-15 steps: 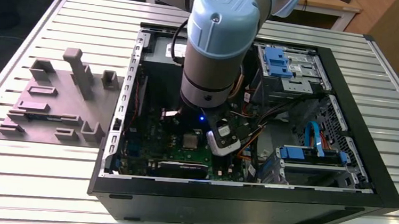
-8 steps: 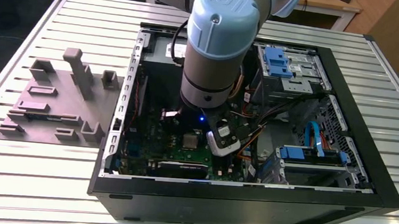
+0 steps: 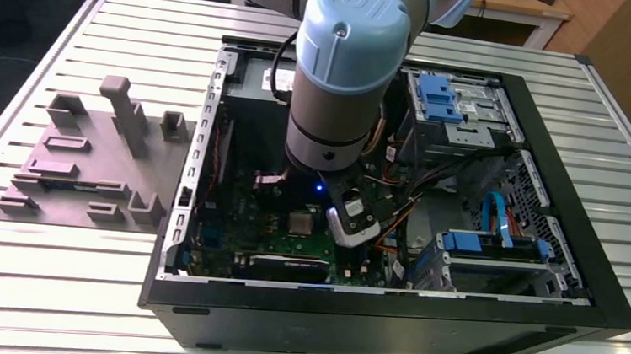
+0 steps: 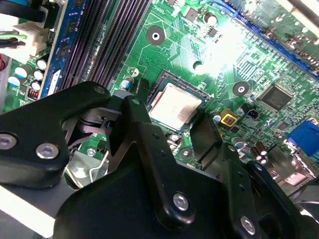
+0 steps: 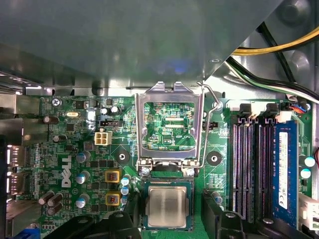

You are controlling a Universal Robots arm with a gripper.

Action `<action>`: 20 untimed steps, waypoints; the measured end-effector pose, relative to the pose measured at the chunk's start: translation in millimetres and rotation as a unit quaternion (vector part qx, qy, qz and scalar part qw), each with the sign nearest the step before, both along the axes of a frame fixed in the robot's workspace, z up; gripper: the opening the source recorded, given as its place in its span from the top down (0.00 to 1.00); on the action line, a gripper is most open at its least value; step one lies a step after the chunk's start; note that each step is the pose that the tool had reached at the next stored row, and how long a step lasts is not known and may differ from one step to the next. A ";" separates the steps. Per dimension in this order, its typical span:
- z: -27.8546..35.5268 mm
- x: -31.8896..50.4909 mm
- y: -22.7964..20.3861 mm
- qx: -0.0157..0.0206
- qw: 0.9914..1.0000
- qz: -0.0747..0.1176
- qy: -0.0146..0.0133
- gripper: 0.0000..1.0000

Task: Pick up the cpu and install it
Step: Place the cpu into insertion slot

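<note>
In the exterior view, the arm (image 3: 346, 78) reaches down into an open computer case (image 3: 576, 307). The case lies on a table (image 3: 59, 292) made of pale metal slats. A grey-purple fixture block (image 3: 80, 167) stands on the table at the exterior view's left, apart from the case. Wooden furniture (image 3: 630, 41) is behind the table. The cpu (image 3: 301, 221) shows as a small pale square on the green board, just beside the lower end of the arm.

In the second wrist view, the gripper (image 4: 172, 107) has its black fingers (image 4: 207, 132) spread wide, one on each side of the cpu. They do not touch it. The cpu lies flat in its socket on the motherboard (image 4: 239, 50), with the shiny metal top facing up.

In the first wrist view, the cpu (image 5: 168, 208) again sits inside the socket, and its edges run parallel to the socket walls. It is nearly square, so no long axis can be told. The metal retaining frame (image 5: 172, 89) is swung open, away from the socket. The memory slots (image 5: 249, 164) run beside it, and coloured cables (image 5: 279, 47) cross the corner of the case.
</note>
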State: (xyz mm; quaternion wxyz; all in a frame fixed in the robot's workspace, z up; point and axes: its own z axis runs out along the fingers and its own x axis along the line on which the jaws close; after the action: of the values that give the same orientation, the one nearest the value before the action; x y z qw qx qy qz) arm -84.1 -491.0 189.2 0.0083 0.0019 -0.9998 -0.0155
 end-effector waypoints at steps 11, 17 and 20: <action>6.7 0.0 0.1 0.001 1.000 0.000 0.000 0.47; 10.9 0.0 0.0 0.001 1.000 0.000 0.001 0.65; 11.0 0.0 0.0 0.001 1.000 0.000 0.001 0.83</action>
State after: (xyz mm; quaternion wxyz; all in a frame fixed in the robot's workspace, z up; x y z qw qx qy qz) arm -84.1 -491.0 200.2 0.0091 0.0019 -0.9998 -0.0163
